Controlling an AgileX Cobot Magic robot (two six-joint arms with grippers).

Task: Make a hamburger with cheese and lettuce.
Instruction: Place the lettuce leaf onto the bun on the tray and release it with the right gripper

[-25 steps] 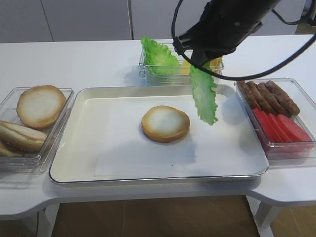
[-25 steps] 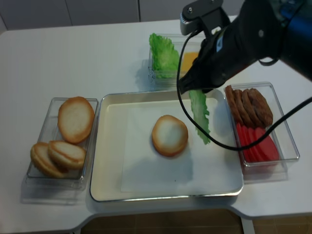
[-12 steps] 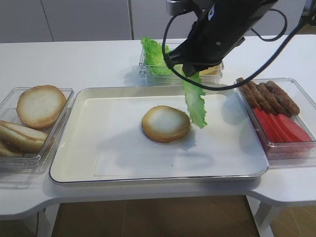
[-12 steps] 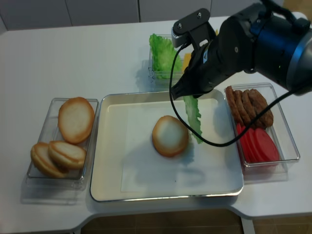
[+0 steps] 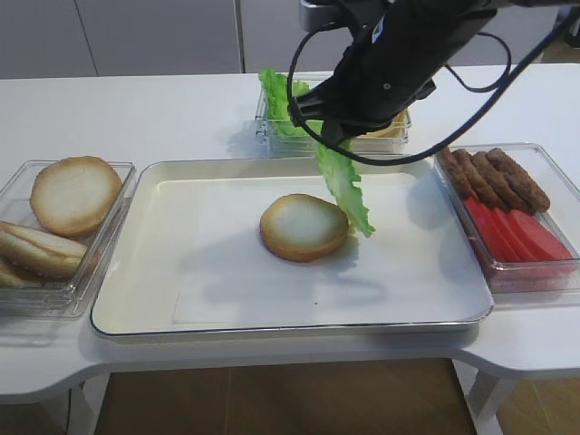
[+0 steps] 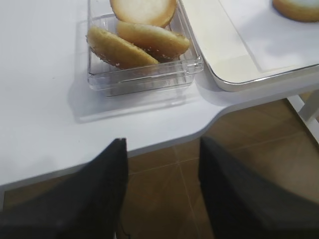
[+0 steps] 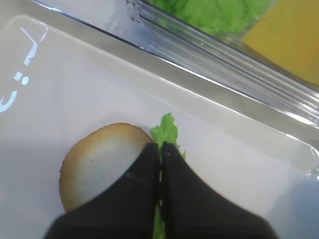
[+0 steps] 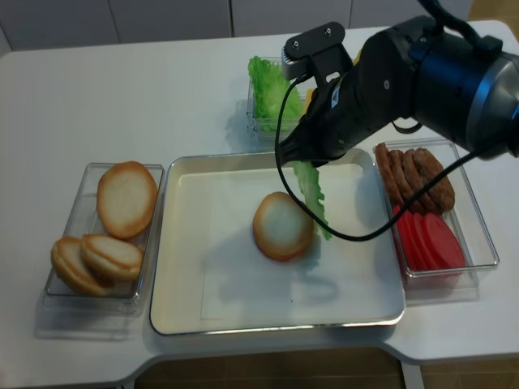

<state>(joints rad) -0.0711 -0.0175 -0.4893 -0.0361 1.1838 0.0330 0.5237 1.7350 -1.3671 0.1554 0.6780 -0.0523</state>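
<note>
The hamburger bun half (image 5: pixel 304 227) lies cut face up in the middle of the cream tray (image 5: pixel 163 272); it also shows in the right wrist view (image 7: pixel 102 164) and the second high view (image 8: pixel 282 226). My right gripper (image 5: pixel 328 145) is shut on a green frilly lettuce leaf (image 5: pixel 346 186), which hangs down with its tip by the bun's right edge (image 8: pixel 310 196). In the right wrist view the closed fingertips (image 7: pixel 160 149) pinch the leaf (image 7: pixel 167 132) just right of the bun. Yellow cheese (image 7: pixel 294 40) lies in the back container. My left gripper (image 6: pixel 162 149) is open and empty, off the table's front left edge.
A clear box of spare bun halves (image 5: pixel 63 217) stands left of the tray. A back container (image 5: pixel 299 113) holds more lettuce and cheese. A right box holds brown patties (image 5: pixel 494 177) and red slices (image 5: pixel 521 236). White paper lines the tray.
My right gripper has carried the hanging lettuce leaf leftward from the tray's right part until its tip is at the bun's right edge. The left arm has not moved.
</note>
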